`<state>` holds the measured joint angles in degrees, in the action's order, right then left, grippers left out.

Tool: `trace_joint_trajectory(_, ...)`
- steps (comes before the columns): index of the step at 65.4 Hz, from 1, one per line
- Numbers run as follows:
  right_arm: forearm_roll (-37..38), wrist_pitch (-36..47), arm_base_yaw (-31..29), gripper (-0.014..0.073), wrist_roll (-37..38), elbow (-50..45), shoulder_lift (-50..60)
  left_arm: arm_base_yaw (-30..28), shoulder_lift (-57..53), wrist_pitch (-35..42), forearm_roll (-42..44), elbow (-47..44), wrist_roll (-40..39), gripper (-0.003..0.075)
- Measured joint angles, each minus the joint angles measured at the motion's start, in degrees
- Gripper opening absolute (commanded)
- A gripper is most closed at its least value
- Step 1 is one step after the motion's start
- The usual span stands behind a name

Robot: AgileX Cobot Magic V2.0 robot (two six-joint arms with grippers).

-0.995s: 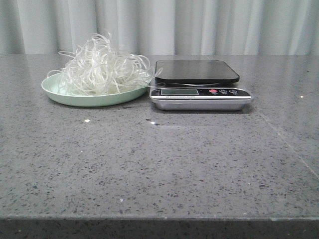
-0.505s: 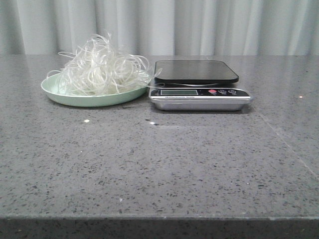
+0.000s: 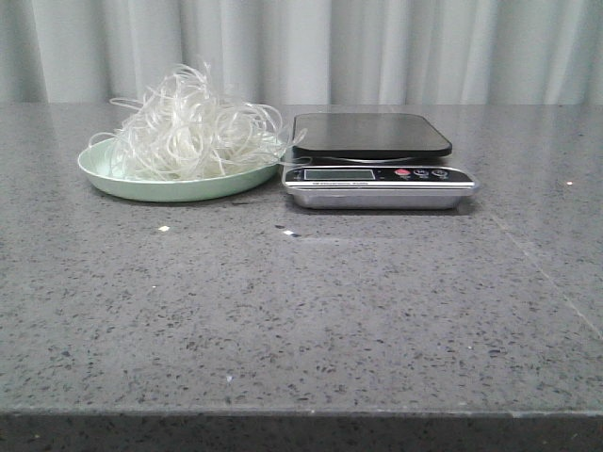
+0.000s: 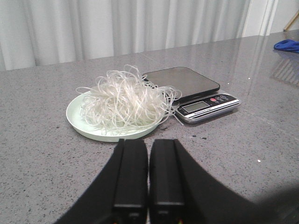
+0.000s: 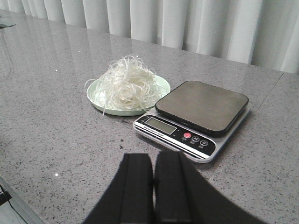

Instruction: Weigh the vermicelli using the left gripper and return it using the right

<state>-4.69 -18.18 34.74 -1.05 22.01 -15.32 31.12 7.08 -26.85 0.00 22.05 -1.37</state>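
- Presently, the vermicelli (image 3: 191, 124) sits heaped on the pale green plate (image 3: 132, 184), on the grey speckled table (image 3: 311, 311).
- A few strands overhang the plate rim toward the scale (image 3: 377, 160), which stands just beside the plate, on its right in the front view.
- Scale platform (image 5: 202, 106): dark, nothing on it.
- Left gripper (image 4: 148, 175): clenched, fingers pressed together, grasping nothing, short of the plate.
- Right gripper (image 5: 154, 184): likewise clenched on nothing, near the scale's button edge.
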Motion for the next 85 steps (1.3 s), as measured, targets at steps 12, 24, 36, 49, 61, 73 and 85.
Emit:
trace_joint_trajectory(12, 0.0, 0.0, 0.0, 0.0183, 0.0, 0.0, 0.0, 0.0, 0.0, 0.0, 0.0, 0.0, 0.0, 0.0132)
trace_joint_trajectory(24, 0.0, 0.0, 0.0, 0.0183, 0.0, 0.0, 0.0, -0.3, 0.0, 0.1, 0.0, -0.6, 0.0, 0.0132)
trace_joint_trajectory(36, 0.0, 0.0, 0.0, 0.0183, 0.0, 0.0, 0.0, -8.7, 0.0, 1.9, 0.0, -4.9, 0.0, 0.0132)
trace_joint_trajectory(49, 0.0, 0.1, 0.0, 0.0183, 0.0, 0.0, 0.0, -22.5, -2.1, 9.5, 0.4, -12.9, 0.0, 0.0132)
trace_joint_trajectory(61, 0.0, 0.1, 0.0, 0.0183, 0.0, 0.0, 0.0, -31.9, -7.2, 20.1, 0.6, -21.1, 0.0, 0.0132)
trace_joint_trajectory(73, 0.0, 0.3, 0.0, 0.0183, 0.0, -0.1, 0.0, -35.9, -7.3, 22.8, 1.6, -22.2, 0.0, 0.0132)
trace_joint_trajectory(85, 0.0, 0.3, 0.0, 0.0183, 0.0, -0.2, 0.0, -36.2, -7.3, 23.7, 2.1, -22.2, 0.0, 0.0132)
